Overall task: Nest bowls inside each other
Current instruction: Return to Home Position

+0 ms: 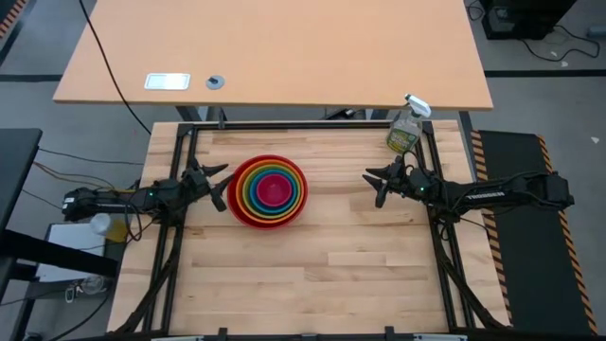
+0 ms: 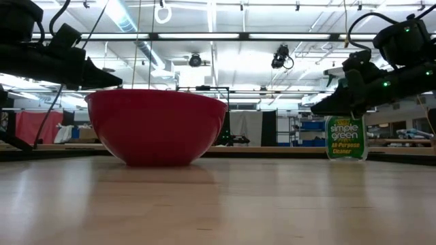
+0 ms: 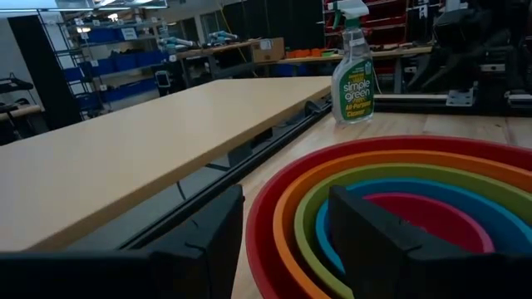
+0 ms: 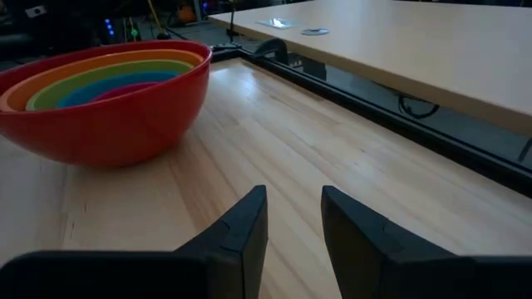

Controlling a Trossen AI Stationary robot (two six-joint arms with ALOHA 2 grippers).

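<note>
The bowls sit nested in one stack left of the table's middle. The red bowl [image 1: 240,214] is outermost, then orange, lime green and blue, with the pink bowl [image 1: 273,190] at the centre. The red bowl's base [image 2: 158,162] rests on the wood. My left gripper [image 1: 222,187] is open at the stack's left rim, level with the rim's top [image 2: 117,83]. Its own wrist view shows the red rim [image 3: 259,218] past its fingers. My right gripper [image 1: 372,188] is open to the right of the stack, well apart from it, above bare wood [image 4: 295,216].
A clear spray bottle [image 1: 405,128] with a green label stands at the table's far right corner, behind my right arm. Black frame rails run along the table's left, right and far edges. A larger tan tabletop [image 1: 284,47] lies beyond the far rail.
</note>
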